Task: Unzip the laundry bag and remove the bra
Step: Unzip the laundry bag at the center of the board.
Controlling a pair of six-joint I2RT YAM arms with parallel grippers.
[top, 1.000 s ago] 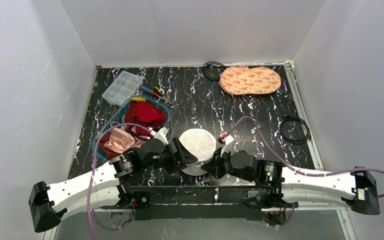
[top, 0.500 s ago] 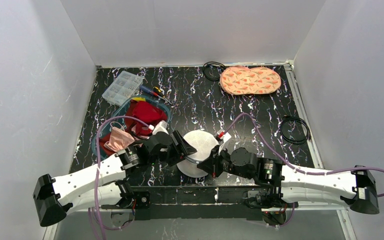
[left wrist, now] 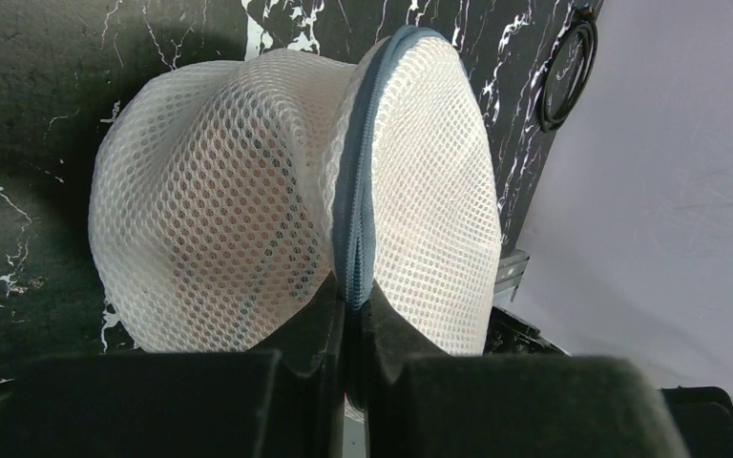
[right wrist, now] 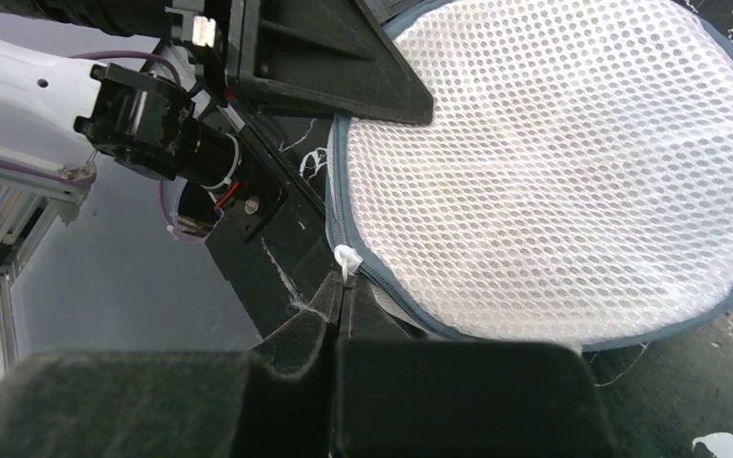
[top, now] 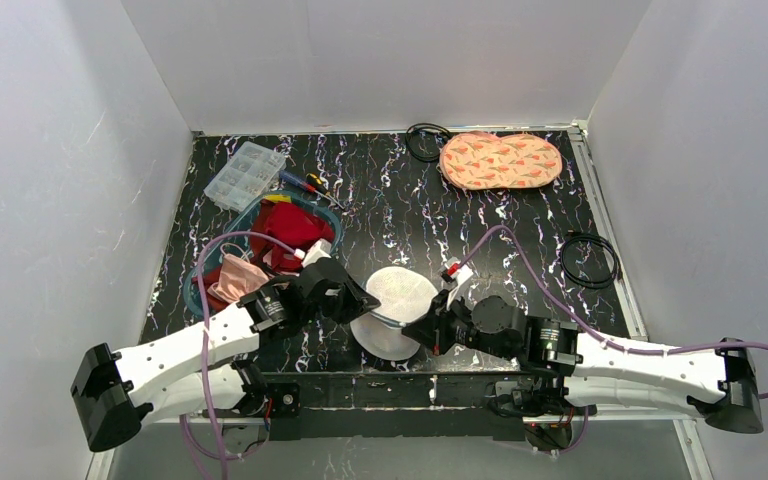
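While it sits tilted near the front edge of the marbled black table (top: 480,230), the laundry bag (top: 392,312), a white honeycomb-mesh drum, bulges softly. The left gripper (left wrist: 351,296) clamps its blue-grey zipper trim (left wrist: 361,191); the right gripper (right wrist: 342,286) nips the small white zipper pull (right wrist: 345,258).

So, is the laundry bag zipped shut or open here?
Shut where visible: on the laundry bag, the zipper runs closed between the mesh halves, no gap; the right gripper pinches its white pull.
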